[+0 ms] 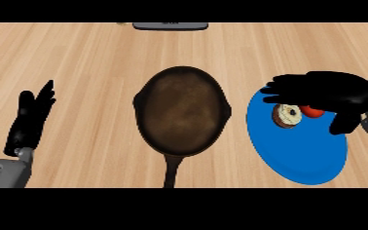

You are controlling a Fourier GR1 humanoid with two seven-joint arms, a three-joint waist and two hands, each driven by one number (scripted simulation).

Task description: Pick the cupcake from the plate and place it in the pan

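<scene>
Cupcake [287,115], small, pale-frosted, with a red cherry-like piece beside it, lies on the round blue plate [295,151] right under your black right hand [320,93]. Fingers curved over it, not closed; nothing held. Risk: the cupcake may tip if they close off-centre. Dark cast-iron pan [183,109] sits left. Left hand [30,119] rests open.

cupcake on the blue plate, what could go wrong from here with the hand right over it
1. The right hand hovers over the cupcake and hides part of it, so the fingers may close off-centre and tip it on the blue plate.
2. The cupcake lies near the plate's far edge, so a nudge could push it onto the counter.
3. The pan sits beside the plate; a low carry might catch its rim.
</scene>
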